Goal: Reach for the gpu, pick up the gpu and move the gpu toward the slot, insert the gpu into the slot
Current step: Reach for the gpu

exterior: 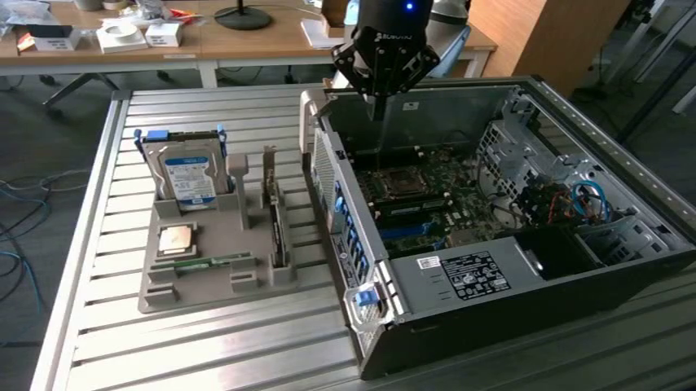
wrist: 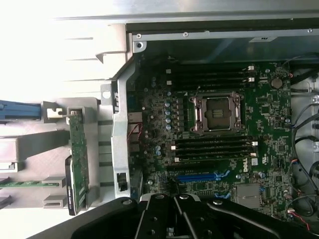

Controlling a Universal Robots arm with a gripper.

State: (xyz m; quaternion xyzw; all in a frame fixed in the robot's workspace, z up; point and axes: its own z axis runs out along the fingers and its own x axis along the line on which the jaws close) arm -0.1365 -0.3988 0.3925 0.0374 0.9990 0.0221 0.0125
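Observation:
The gpu (exterior: 279, 224) is a thin dark card standing on edge in the grey holder (exterior: 207, 269), at the exterior view's left of the open computer case. In the wrist view the gpu (wrist: 79, 162) shows edge-on, green with a dark end. My gripper (exterior: 376, 110) hangs above the back of the case, well away from the gpu, shut with nothing in it. The wrist view has the gripper (wrist: 179, 219) over the green motherboard (wrist: 259, 114). The slot (wrist: 197, 186) is a narrow black strip next to a blue strip (wrist: 199, 177).
The holder also carries a blue-labelled hard drive (exterior: 191, 175), a silver CPU chip (exterior: 176, 239) and a green memory stick (exterior: 201, 263). The case (exterior: 468, 277) has tall metal walls, cables (exterior: 582, 199) and a CPU socket (wrist: 217, 113). Desks with clutter stand behind.

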